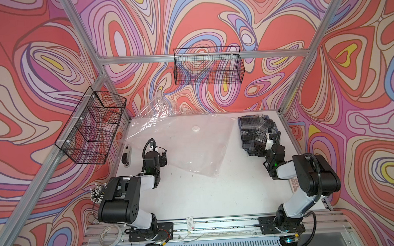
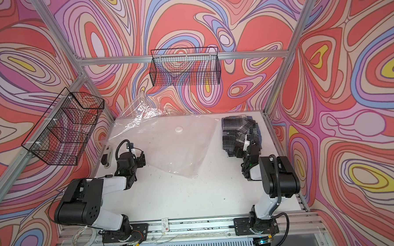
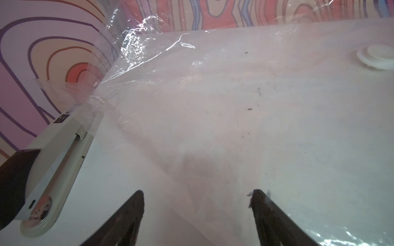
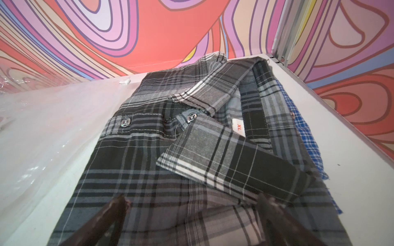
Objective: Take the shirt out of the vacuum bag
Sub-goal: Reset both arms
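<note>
The vacuum bag [image 1: 188, 149] [image 2: 169, 147] lies flat and see-through across the back left of the white table, its far left corner riding up the wall. Its round white valve [image 1: 195, 128] [image 3: 375, 57] faces up. The shirt [image 1: 257, 131] [image 2: 237, 131] [image 4: 170, 149], a folded grey and black plaid, lies outside the bag at the back right, with an XL tag showing. My left gripper [image 1: 162, 156] [image 3: 197, 193] is open over the bag's near left edge. My right gripper [image 1: 260, 148] [image 4: 194, 200] is open, its fingers astride the shirt's near end.
A white and black handheld device [image 1: 126, 157] [image 3: 53, 153] lies along the table's left edge, beside the bag. Blue checked cloth [image 4: 307, 136] shows under the shirt. Wire baskets hang on the left wall [image 1: 93, 125] and back wall [image 1: 208, 67]. A keypad-like item [image 1: 293, 184] lies near the right arm.
</note>
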{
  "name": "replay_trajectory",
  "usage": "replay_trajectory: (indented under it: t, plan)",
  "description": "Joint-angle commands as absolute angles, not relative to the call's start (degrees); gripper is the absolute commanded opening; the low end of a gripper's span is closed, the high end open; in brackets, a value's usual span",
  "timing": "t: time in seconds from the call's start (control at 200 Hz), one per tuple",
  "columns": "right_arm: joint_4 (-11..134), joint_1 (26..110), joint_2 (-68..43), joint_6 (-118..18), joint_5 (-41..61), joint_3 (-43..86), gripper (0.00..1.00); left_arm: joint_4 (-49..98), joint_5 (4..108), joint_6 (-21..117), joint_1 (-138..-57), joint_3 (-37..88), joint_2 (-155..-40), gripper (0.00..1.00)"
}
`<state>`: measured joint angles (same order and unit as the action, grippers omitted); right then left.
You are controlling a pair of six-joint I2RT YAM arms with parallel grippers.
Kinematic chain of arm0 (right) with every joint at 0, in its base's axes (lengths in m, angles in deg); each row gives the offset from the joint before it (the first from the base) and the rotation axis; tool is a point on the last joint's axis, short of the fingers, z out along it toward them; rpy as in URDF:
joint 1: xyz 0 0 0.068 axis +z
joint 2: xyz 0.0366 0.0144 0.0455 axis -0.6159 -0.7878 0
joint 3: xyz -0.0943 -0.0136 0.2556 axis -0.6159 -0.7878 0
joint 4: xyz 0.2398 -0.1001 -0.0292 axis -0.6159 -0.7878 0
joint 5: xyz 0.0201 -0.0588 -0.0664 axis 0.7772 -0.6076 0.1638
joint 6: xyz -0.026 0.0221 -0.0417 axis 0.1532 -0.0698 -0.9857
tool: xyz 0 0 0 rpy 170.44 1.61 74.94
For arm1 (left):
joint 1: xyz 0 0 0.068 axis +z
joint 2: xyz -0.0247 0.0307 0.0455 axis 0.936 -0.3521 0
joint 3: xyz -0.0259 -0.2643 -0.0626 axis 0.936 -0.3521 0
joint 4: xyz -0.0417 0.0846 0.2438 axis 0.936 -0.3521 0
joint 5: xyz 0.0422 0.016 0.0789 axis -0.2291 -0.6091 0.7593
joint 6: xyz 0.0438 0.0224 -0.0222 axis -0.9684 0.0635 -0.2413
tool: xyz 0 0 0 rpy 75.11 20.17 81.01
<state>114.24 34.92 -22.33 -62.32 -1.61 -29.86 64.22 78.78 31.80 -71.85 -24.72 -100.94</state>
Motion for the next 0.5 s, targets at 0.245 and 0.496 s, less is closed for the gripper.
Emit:
replay_trajectory:
  t: [0.245, 0.496]
  plan:
    - [116.02, 35.56, -22.63, -63.75, -2.38, -29.03, 0.98, 74.03, 77.37, 32.84, -71.08, -27.27, -101.87, 1.0]
    - [115.9, 35.56, -22.64, -63.75, -2.43, -28.98, 0.99, 72.38, 75.75, 32.29, -71.19, -26.28, -102.13, 1.0]
